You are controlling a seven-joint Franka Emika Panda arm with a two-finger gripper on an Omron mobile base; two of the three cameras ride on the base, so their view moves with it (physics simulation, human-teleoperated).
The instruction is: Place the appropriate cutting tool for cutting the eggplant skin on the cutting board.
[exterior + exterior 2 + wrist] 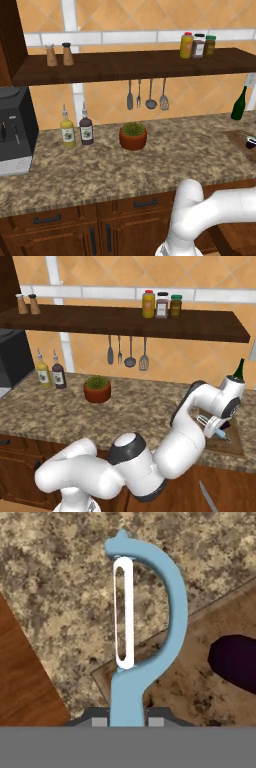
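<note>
Pale blue peeler [150,612] is clamped in the gripper [128,718], hanging over the cutting board [200,677] corner near the eggplant [235,662]. Dropped here, it might slide onto the countertop [60,587].

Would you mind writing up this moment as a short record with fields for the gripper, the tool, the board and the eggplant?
gripper: shut on the peeler's handle
peeler: pale blue, white blade, held above the counter at the board's corner
cutting board: brown wood, flat on the speckled countertop
eggplant: dark purple, lying on the board
peeler on board: not yet, it is still in the grip
</note>
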